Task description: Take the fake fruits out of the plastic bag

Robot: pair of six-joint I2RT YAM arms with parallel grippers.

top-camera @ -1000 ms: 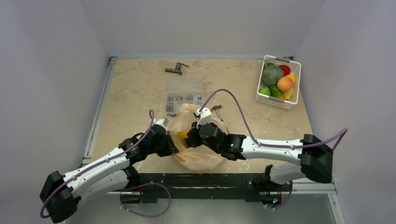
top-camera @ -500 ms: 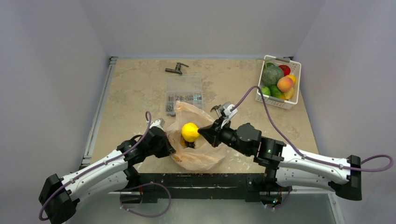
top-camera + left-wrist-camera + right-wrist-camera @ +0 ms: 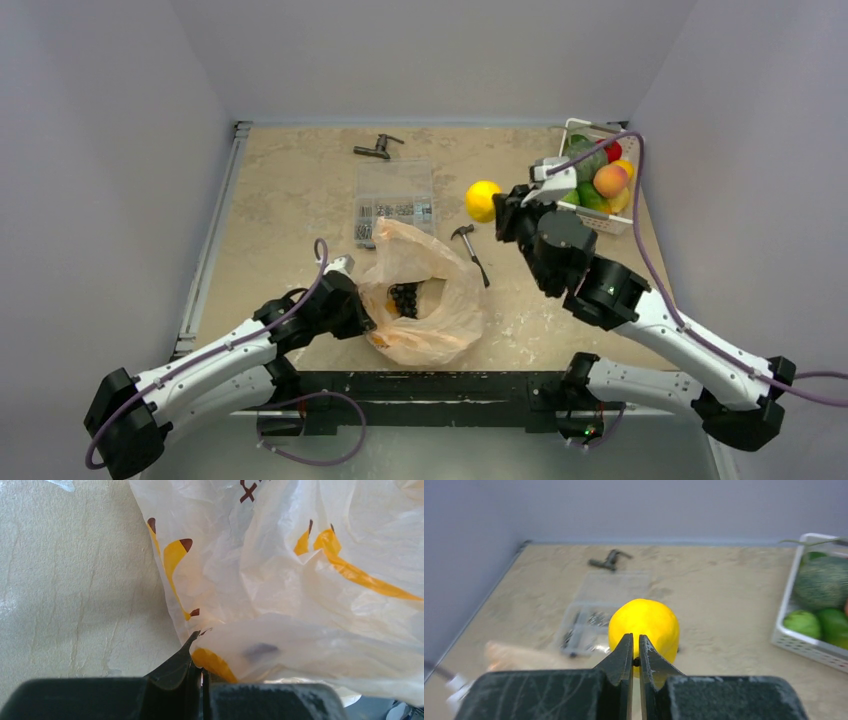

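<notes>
Hanging above the table [image 3: 300,200], well clear of the plastic bag [image 3: 450,300], the yellow fruit [image 3: 483,200] sits at the tip of the right pincer [image 3: 634,650], whose fingers are pressed nearly together on a small dark nub on its near side, probably a stem. The white basket [image 3: 800,646] of other fruit lies just to this pincer's right, so a short swing that way should serve. The left pincer [image 3: 199,650] is pinched shut on the bag's near edge
</notes>
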